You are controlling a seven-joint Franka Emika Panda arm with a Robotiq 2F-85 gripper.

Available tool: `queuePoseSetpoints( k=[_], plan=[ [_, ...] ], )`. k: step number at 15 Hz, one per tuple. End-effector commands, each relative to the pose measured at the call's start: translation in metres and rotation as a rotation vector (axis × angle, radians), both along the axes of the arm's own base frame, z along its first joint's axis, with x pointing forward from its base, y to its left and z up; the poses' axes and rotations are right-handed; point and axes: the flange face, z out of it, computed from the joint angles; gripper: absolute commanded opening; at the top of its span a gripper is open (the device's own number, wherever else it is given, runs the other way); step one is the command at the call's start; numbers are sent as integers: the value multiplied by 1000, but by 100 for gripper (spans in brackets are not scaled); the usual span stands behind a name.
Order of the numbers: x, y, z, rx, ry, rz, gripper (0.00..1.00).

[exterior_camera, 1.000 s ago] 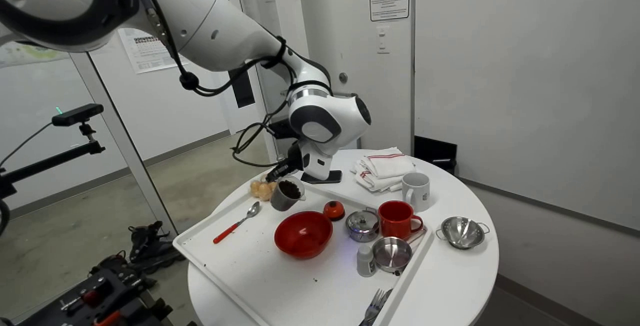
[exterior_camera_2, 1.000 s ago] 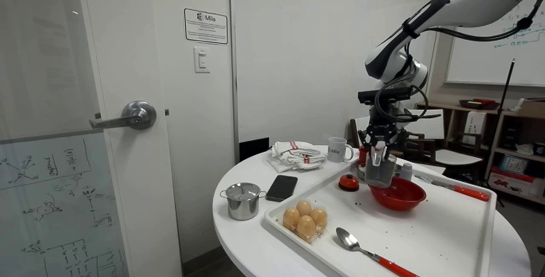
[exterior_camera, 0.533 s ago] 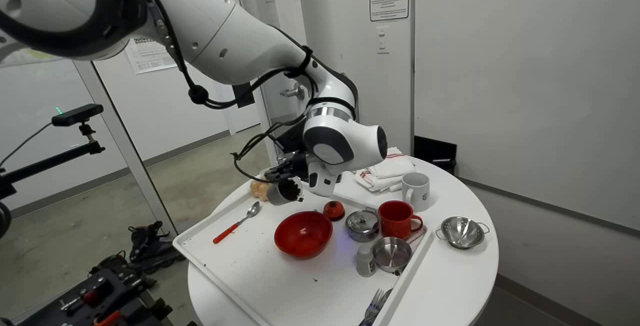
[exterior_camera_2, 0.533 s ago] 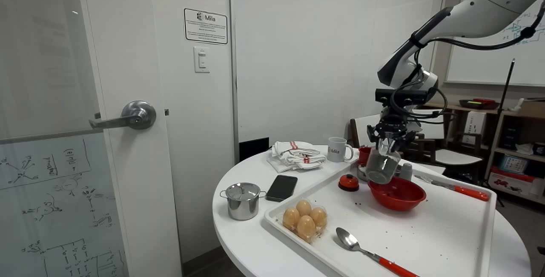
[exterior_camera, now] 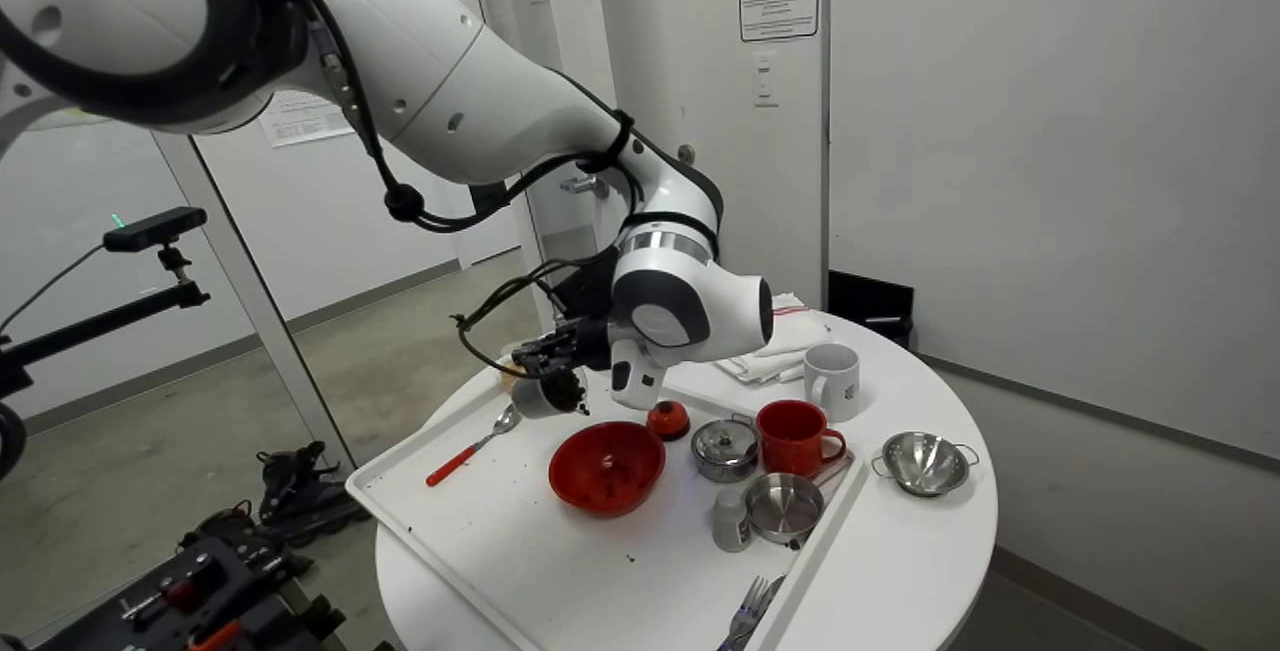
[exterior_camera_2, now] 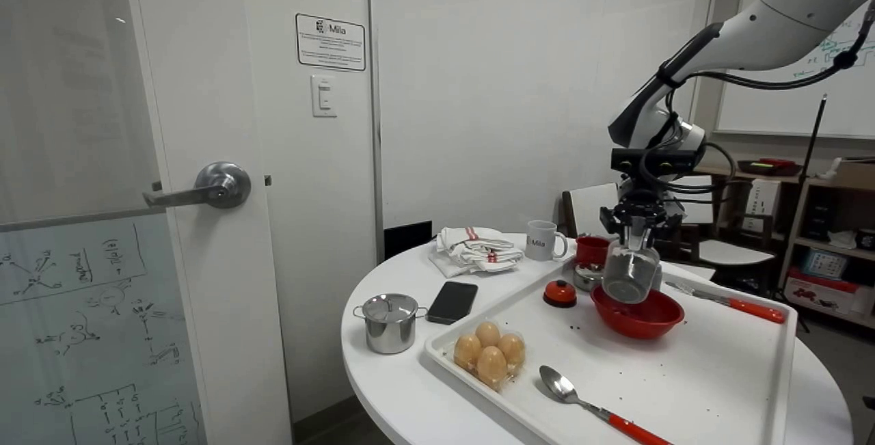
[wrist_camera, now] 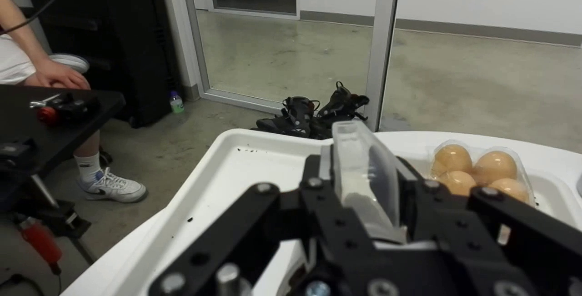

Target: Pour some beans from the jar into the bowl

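Gripper [wrist_camera: 365, 168] clamps the tilted jar [exterior_camera_2: 629, 275] beneath it — dark beans [exterior_camera: 566, 390] at the mouth, red bowl [exterior_camera_2: 642, 326] lower down.

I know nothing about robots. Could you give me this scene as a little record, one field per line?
Holder: gripper, closed on what looks like the handle of a clear jar
Pose: jar in the air, tilted well over
Contents: dark beans, near the jar's mouth
Likely target: red bowl, on a white tray; I can't tell whether beans are inside
Also on the tray: eggs in clear packaging, red-handled spoon
Beyond the tray: white Mila mug, black phone, folded towels
Mess: small dark specks on the tray
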Motion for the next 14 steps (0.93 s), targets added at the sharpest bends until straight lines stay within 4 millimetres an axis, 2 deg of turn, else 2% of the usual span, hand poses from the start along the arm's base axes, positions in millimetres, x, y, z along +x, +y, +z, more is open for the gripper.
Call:
queuePoseSetpoints(
  k=[1,3,10,14],
  plan=[
    [2,6,2,48,-11,71,9],
    [2,9,2,33,1,89,9],
    [15,22,11,-247,147,178,9],
    [32,50,23,-430,192,261,9]
  ],
)
